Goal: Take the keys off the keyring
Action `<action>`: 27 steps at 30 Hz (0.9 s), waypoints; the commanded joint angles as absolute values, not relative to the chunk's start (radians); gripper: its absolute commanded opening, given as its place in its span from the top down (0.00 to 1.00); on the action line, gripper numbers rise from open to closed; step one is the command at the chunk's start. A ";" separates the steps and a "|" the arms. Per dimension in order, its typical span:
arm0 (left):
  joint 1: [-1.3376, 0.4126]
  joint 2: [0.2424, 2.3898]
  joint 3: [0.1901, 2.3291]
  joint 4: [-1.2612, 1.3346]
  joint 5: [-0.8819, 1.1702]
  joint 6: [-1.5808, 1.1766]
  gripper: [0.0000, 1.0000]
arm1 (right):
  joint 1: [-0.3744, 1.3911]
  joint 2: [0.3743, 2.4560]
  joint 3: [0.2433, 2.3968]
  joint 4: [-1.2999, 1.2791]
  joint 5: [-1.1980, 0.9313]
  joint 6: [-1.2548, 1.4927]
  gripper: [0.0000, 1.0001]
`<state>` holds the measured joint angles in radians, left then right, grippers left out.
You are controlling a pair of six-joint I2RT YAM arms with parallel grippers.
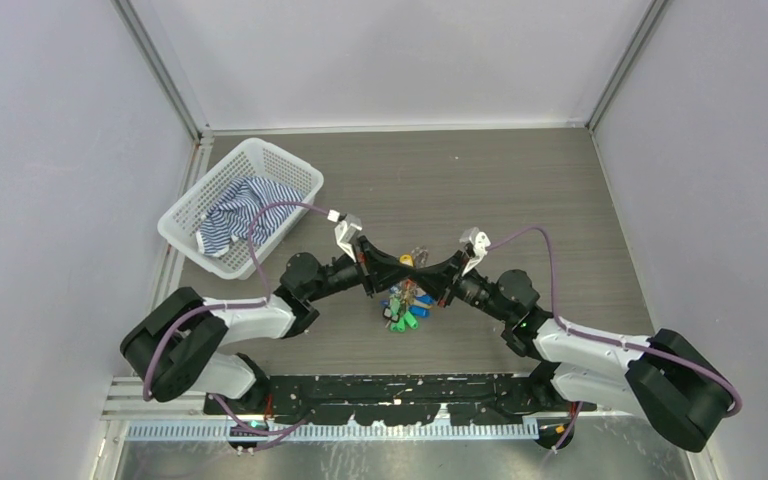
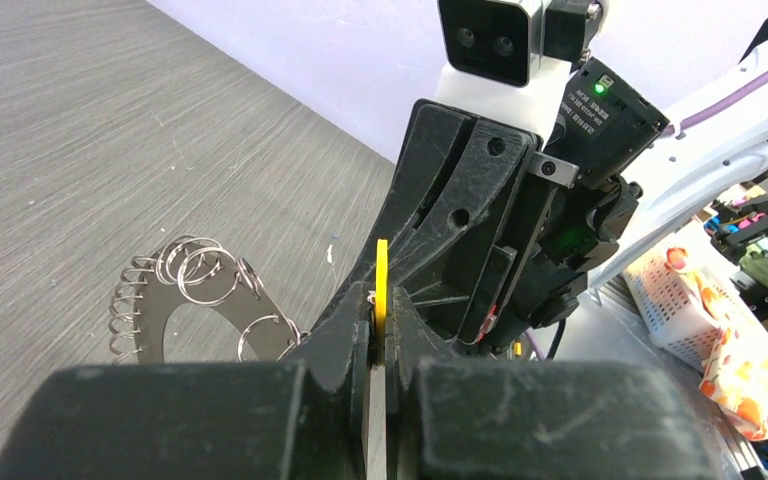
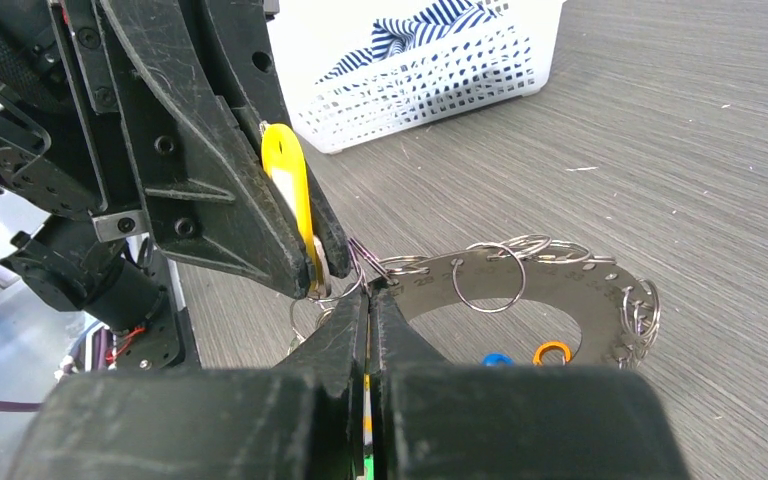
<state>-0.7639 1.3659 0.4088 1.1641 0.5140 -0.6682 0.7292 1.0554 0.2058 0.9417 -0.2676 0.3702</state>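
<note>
arms angle inward from the near edge, the left arm [image 1: 252, 318] and the right arm [image 1: 582, 345] both stretched forward so their tips meet nose to nose over the middle of the worktop [image 1: 530, 190]. the left jaws are clenched on a yellow tag [image 3: 288, 185], which stands upright between them. the right jaws are clenched on the near end of the keyring [image 3: 550, 290], a flat silvery crescent hung with small split rings and held well above the surface. the keys [image 1: 406, 305] lie heaped with their coloured heads on the worktop right beneath the meeting point, on its near side; whether any are still threaded cannot be told. a white basket [image 1: 203, 186] with a striped cloth [image 1: 245, 205] sits well apart at the far left edge. bare worktop spreads to the far and right walls.
</note>
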 commanded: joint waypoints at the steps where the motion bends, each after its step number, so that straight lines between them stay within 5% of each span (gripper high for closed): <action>1: -0.826 1.384 0.377 1.288 0.611 -0.747 1.00 | 0.700 1.015 0.260 1.046 -0.172 0.381 0.99; 13: -0.850 1.414 0.304 1.330 0.593 -0.776 1.00 | 0.688 0.932 0.249 1.016 -0.081 0.365 0.99; 27: -0.862 1.101 0.334 0.738 0.428 -0.435 1.00 | 0.679 0.907 0.244 1.003 -0.075 0.338 0.99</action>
